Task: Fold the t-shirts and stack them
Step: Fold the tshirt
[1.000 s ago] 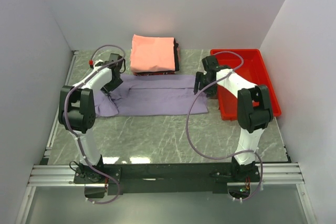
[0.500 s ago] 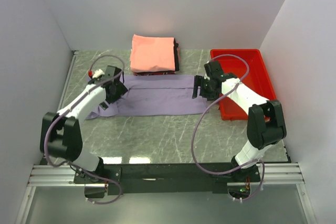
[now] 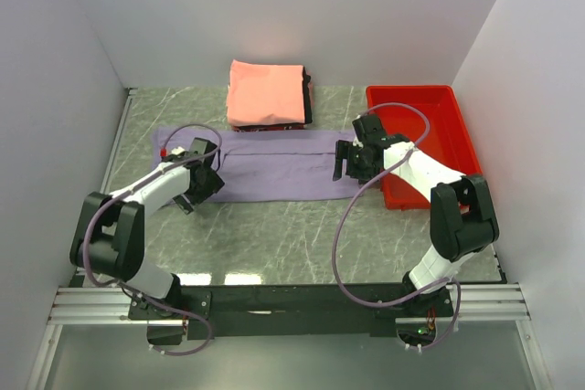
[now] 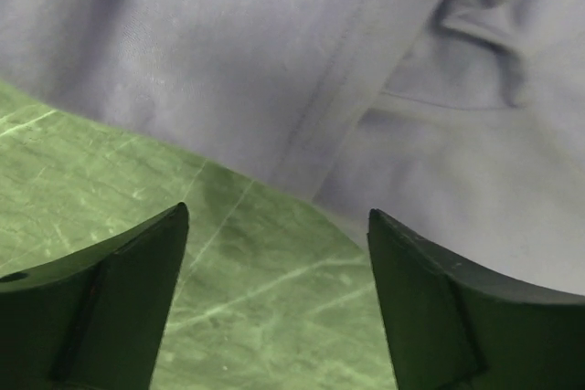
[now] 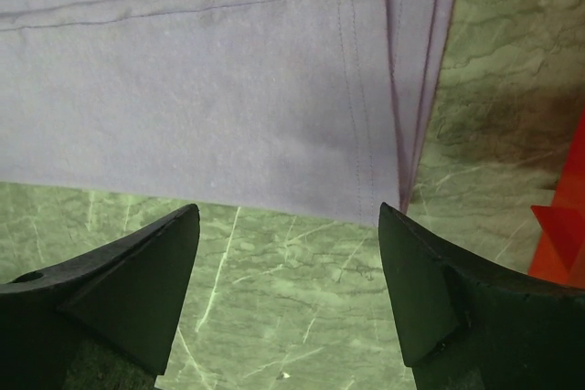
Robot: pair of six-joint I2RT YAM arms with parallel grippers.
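Note:
The lavender-purple t-shirt [image 3: 274,163] lies folded into a long flat strip across the table. It also shows in the left wrist view [image 4: 302,70] and in the right wrist view [image 5: 201,89]. Behind it is a stack with the salmon-pink shirt [image 3: 265,91] on top and black and dark red edges [image 3: 307,102] under it. My left gripper [image 3: 203,187] is open and empty over the strip's near left edge. My right gripper [image 3: 347,163] is open and empty over the strip's near right corner. In both wrist views bare table shows between the fingers.
A red plastic tray [image 3: 443,116] stands at the right, close beside my right arm. White walls close in the table on the left, back and right. The green marbled tabletop [image 3: 302,235] stretches in front of the strip.
Both grippers have drawn back toward the near edge of the purple strip. The left arm has lowered and swung nearer. The shirt's left end now lies spread flat.

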